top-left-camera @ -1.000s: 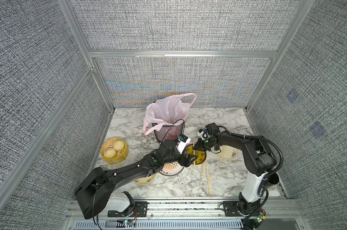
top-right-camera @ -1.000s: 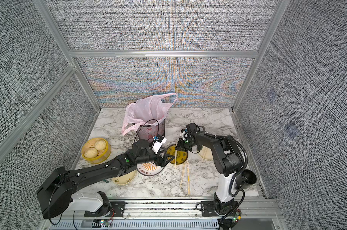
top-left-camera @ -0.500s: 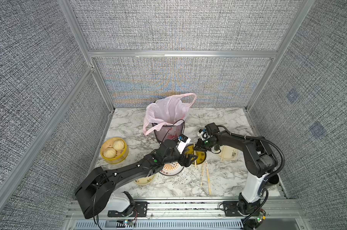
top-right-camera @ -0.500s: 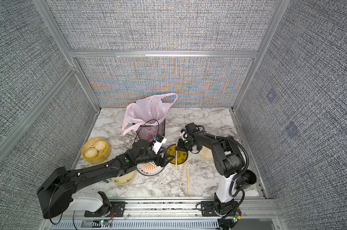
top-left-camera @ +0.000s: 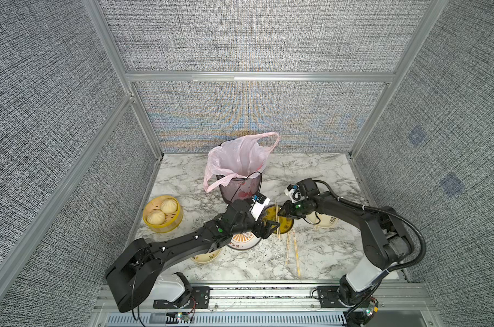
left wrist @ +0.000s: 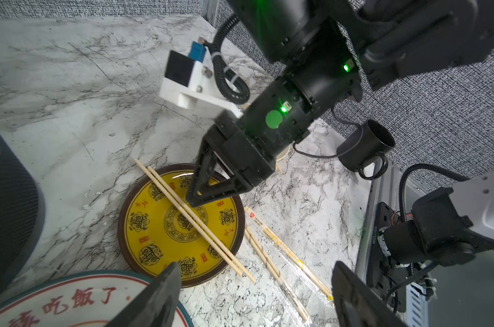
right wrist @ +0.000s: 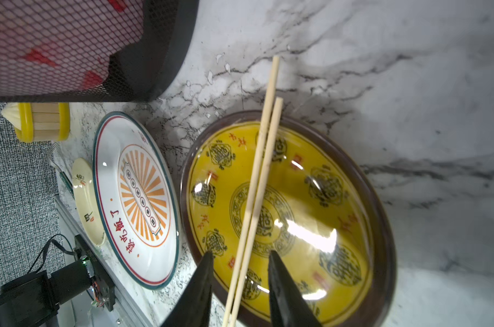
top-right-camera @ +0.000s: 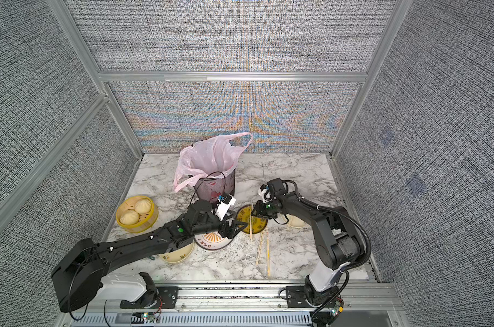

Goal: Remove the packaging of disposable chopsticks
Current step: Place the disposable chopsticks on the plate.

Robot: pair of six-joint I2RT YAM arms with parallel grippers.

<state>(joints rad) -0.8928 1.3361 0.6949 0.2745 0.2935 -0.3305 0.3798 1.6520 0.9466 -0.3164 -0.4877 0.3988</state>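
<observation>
Lying across a glossy round yellow plate: two slim wooden chopsticks.

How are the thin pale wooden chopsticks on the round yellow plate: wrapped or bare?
Bare: the wooden chopsticks lie across the yellow plate, nothing wrapped around them.

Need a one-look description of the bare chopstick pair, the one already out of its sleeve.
Start at the black mesh bin lined with a pink bag; just in front of it sits a yellow plate with a dark rim. The bare chopstick pair lies straight across that plate, overhanging both edges. Unlike the wrapped pairs beside the plate, it is plain wood with no plastic around it.
</observation>
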